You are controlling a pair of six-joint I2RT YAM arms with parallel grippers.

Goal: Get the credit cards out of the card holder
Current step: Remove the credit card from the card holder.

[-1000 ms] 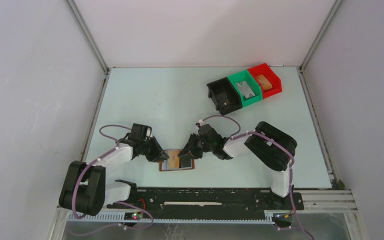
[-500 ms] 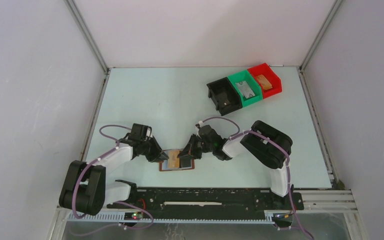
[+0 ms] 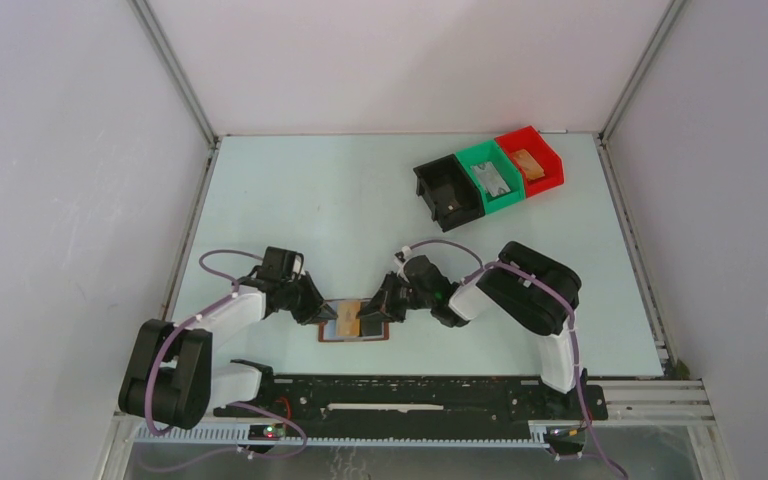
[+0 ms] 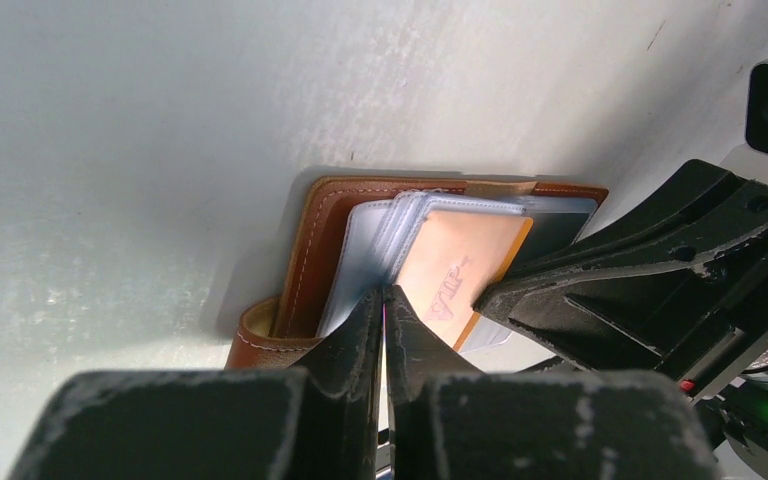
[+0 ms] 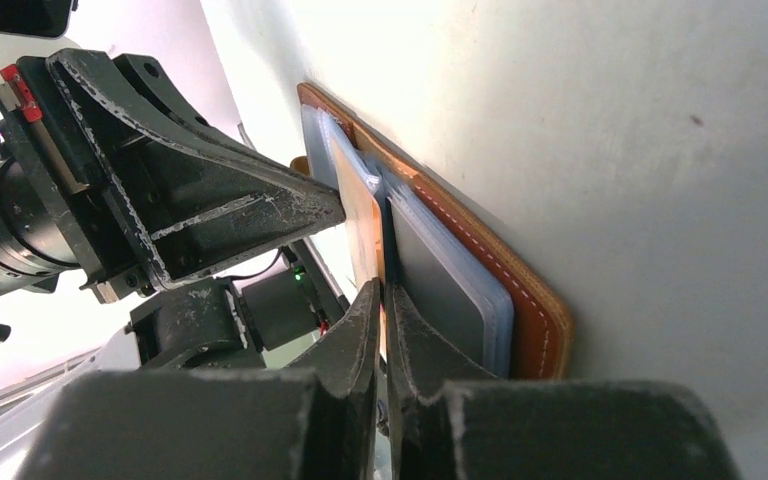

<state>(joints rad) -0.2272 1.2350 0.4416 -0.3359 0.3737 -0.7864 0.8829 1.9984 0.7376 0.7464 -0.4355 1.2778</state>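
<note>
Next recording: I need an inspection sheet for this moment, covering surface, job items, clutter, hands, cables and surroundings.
Surface: pale table, faint scuffs in the wrist views.
Job's things: card holder lies open between the hands, clear sleeves showing, with the tan-orange card among them. A grey card lies in the green bin and a tan card in the red bin.
Clutter: black bin, contents unclear; nothing else seen.
Hands: left hand shut, tips at the sleeve edge; right hand shut on the tan-orange card.
Cables: purple cables loop along both arms, apart from the card holder.
Surroundings: white walls on three sides.
</note>
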